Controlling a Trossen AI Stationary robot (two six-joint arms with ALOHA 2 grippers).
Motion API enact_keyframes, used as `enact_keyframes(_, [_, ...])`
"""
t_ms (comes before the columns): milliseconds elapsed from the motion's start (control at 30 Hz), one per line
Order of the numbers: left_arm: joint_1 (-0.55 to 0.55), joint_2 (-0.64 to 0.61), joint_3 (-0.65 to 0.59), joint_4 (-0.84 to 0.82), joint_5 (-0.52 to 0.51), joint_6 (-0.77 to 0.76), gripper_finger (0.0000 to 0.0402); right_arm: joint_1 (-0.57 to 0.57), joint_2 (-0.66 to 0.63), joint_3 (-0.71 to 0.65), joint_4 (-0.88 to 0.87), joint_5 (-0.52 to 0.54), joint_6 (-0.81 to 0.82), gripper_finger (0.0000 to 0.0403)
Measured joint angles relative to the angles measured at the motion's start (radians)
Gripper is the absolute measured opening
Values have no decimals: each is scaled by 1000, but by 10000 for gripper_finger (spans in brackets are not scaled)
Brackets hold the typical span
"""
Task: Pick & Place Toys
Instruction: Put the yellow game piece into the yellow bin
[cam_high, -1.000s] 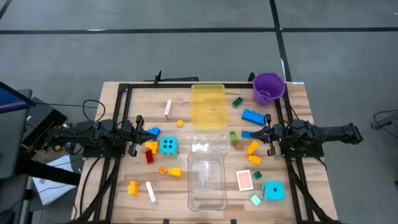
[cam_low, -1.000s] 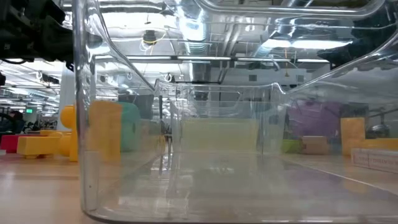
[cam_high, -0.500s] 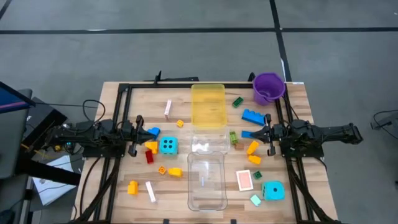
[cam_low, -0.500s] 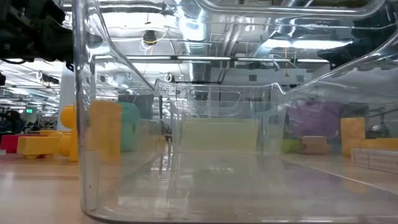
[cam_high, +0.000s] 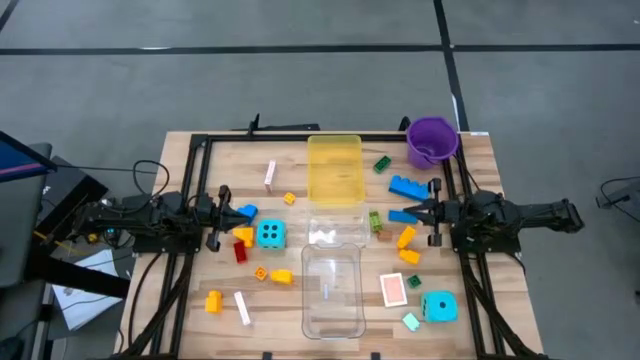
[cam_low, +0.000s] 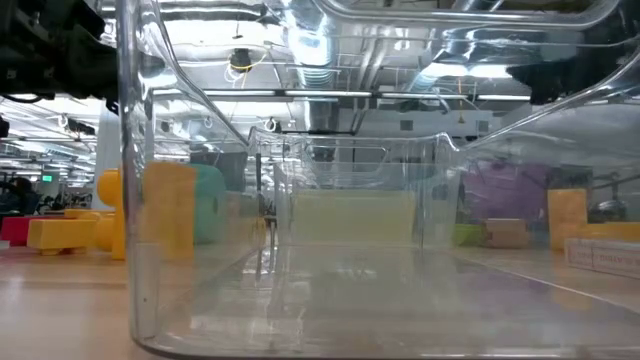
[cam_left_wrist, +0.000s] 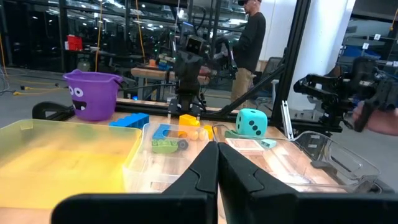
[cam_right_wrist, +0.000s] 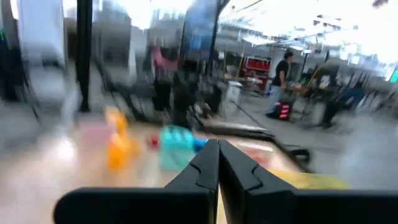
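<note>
1. Toys scattered on table (cam_high: 480, 160) both sides of the clear tray (cam_high: 332, 292); cyan dice (cam_high: 270, 235) left of centre, second near front right.
2. Left gripper (cam_high: 232, 215) closed, empty, at left edge.
3. Right gripper (cam_high: 415, 212) closed, empty, beside blue brick (cam_high: 405, 186).

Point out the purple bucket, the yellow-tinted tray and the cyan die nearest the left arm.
purple bucket (cam_high: 432, 141): high view, on its open inside.
yellow-tinted tray (cam_high: 334, 170): high view, on its bare floor.
cyan die (cam_high: 270, 235): high view, on its dotted top face.
</note>
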Motion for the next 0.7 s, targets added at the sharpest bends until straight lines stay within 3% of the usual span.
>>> enact_keyframes(167, [0, 0, 0, 89, 2, -226, 0, 0, -1, 1, 155, 27, 349, 0])
enact_keyframes(267, [0, 0, 0, 179, 1, -238, 0, 0, -2, 3, 232, 27, 504, 0])
enact_keyframes(600, [0, 0, 0, 376, 8, -169, 0, -6, -3, 5, 409, 20, 566, 0])
enact_keyframes(700, [0, 0, 0, 407, 10, -167, 0, -6, -2, 19, 431, -56, 571, 0])
